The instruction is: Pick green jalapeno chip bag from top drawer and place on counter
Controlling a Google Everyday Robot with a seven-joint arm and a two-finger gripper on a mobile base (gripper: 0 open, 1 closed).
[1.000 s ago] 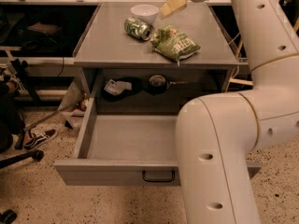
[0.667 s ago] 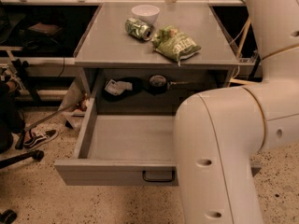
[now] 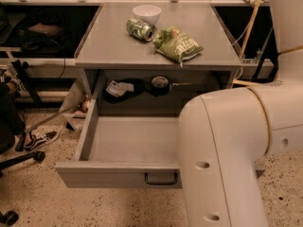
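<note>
Chip bag point(image 3: 177, 44) lies on the tabletop point(image 3: 109, 46) just beside the can point(image 3: 140, 29), and the drawer point(image 3: 118, 173) stands open, so the placing step looks done. Tool is out of frame, so can't tell its state. Next move probably just needs the arm kept clear of the bag.

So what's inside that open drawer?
The top drawer holds a few dark objects at the back; its right end is hidden behind the robot's arm. The gripper is out of view.

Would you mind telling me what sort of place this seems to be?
Probably a robotics lab: a robot arm over the open top drawer, a speckled floor, a chair caster. The gripper is out of view.
</note>
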